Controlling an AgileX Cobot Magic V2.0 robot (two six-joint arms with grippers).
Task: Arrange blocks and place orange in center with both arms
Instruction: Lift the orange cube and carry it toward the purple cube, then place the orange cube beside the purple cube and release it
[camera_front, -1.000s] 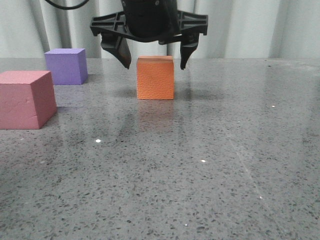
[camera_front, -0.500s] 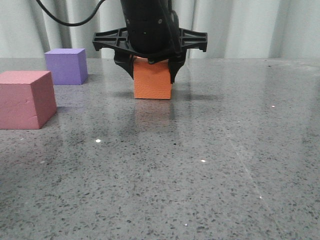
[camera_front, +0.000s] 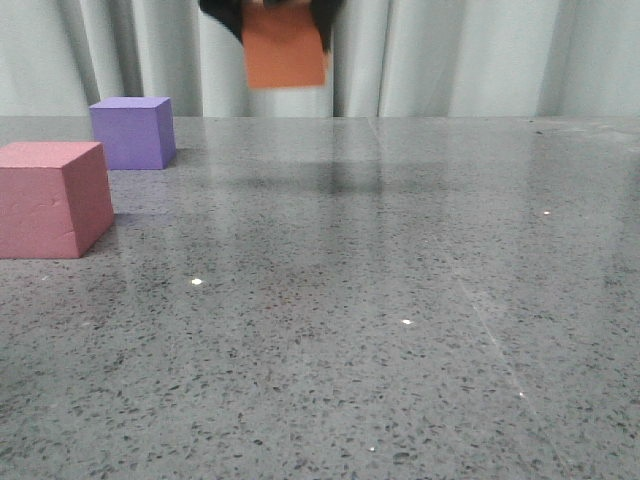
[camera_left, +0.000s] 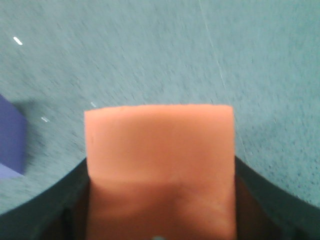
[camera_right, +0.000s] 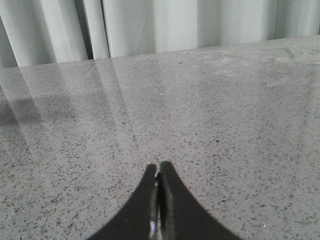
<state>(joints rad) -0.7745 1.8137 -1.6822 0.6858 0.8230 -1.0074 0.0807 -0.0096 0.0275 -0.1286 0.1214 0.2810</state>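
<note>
The orange cube (camera_front: 286, 48) hangs high above the table at the top of the front view, held between the black fingers of my left gripper (camera_front: 272, 12), which is mostly cut off by the frame's edge. In the left wrist view the orange cube (camera_left: 159, 160) fills the space between the jaws. The pinkish-red cube (camera_front: 52, 198) rests on the table at the left, near the front. Behind it stands the purple cube (camera_front: 132, 131), whose corner (camera_left: 11, 140) also shows in the left wrist view. My right gripper (camera_right: 158, 170) is shut, empty, over bare tabletop.
The grey speckled table (camera_front: 400, 300) runs back to a white pleated curtain (camera_front: 470, 55). A dark shadow (camera_front: 345, 178) lies on the table below the lifted cube.
My left gripper came down around the orange cube, shut on it, and has lifted it off the table to the top of the view. The other two cubes stayed put.
</note>
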